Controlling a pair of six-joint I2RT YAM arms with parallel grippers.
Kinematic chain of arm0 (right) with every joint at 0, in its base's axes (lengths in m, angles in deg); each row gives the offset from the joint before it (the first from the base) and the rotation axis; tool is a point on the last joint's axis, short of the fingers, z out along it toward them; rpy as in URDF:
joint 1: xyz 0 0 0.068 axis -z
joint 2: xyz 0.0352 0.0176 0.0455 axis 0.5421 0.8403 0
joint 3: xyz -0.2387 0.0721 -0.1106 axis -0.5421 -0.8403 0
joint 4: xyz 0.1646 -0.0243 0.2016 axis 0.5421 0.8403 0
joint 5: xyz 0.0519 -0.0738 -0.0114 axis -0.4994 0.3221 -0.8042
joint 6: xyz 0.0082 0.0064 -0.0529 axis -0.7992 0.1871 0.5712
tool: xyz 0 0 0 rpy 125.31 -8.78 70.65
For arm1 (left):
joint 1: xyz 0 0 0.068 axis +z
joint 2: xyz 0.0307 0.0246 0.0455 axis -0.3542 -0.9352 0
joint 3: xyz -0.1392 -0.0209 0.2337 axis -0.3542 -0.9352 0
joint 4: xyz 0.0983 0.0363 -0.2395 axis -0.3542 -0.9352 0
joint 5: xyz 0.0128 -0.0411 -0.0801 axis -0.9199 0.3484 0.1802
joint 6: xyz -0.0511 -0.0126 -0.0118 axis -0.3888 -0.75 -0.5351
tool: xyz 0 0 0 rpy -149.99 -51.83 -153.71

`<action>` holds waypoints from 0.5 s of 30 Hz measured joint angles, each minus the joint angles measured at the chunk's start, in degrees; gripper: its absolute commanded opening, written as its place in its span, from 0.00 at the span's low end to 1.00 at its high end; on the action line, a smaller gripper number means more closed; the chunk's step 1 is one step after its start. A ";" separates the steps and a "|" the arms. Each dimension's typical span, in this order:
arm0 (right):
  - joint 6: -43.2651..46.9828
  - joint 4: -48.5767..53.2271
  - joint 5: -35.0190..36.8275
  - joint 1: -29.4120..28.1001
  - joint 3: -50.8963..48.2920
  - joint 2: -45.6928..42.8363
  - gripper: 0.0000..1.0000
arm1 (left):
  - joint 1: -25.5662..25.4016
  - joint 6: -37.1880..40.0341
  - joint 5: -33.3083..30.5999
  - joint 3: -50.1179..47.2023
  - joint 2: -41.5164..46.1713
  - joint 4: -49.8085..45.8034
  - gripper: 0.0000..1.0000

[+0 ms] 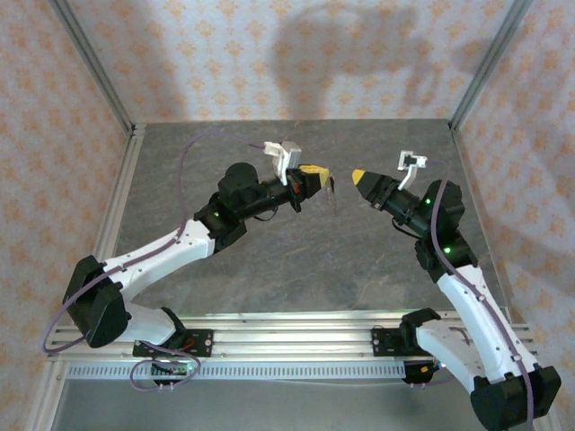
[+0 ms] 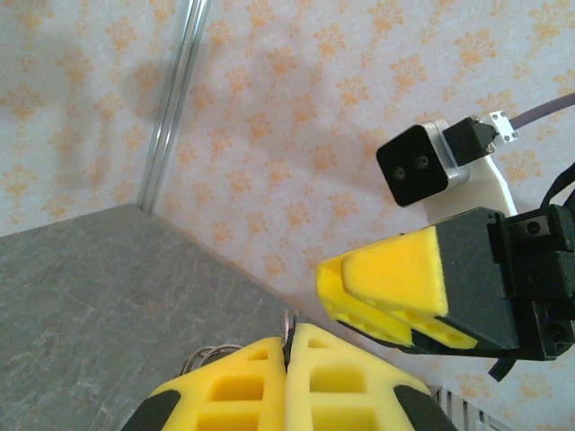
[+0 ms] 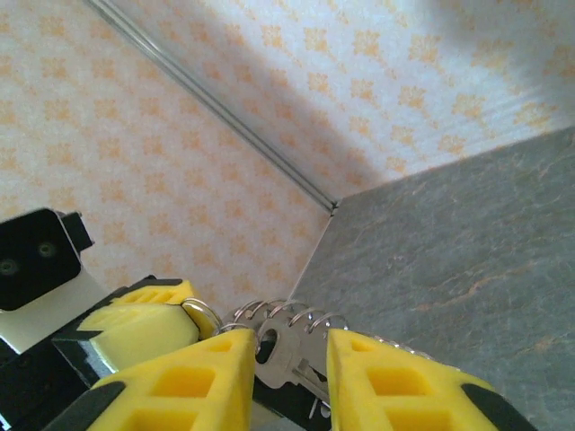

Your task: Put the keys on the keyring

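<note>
My left gripper [image 1: 325, 172] hovers above the middle of the table, shut on the thin metal keyring [image 2: 289, 321], whose edge pokes up between the yellow pads [image 2: 252, 377]. Wire coils [image 2: 208, 356] of the ring curl out to the left. In the right wrist view the keyring [image 3: 205, 314] leaves the left gripper [image 3: 189, 310] and a silver key [image 3: 286, 364] hangs on its coils. My right gripper [image 3: 292, 339] is open, its pads either side of the key and clear of it. From above, ring and key dangle [image 1: 334, 190] just left of the right gripper [image 1: 358, 176].
The grey stone-look table [image 1: 314, 260] is walled by patterned orange-and-cream panels with aluminium posts [image 1: 94, 67] at the corners. Both arm bases sit on a rail [image 1: 287, 328] along the near edge. The two grippers [image 2: 337, 287] are nearly tip to tip.
</note>
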 measured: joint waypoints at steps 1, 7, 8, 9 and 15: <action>-0.09 -0.02 0.24 0.02 0.31 0.02 0.35 | 0.24 -0.70 0.13 -0.28 0.00 0.79 0.00; -2.34 -2.08 0.79 0.02 2.84 3.93 0.46 | 4.11 -7.37 1.79 -2.73 -0.11 8.02 0.00; -2.82 -3.19 0.79 0.02 3.19 5.03 0.47 | 4.79 -8.70 1.95 -3.06 -0.22 9.35 0.00; -3.41 -4.44 0.79 0.02 3.45 6.21 0.47 | 5.38 -10.12 2.14 -3.30 -0.35 10.51 0.00; -8.68 -14.95 0.02 0.00 3.80 12.59 0.54 | 6.71 -17.51 2.86 -4.92 -1.31 17.92 0.00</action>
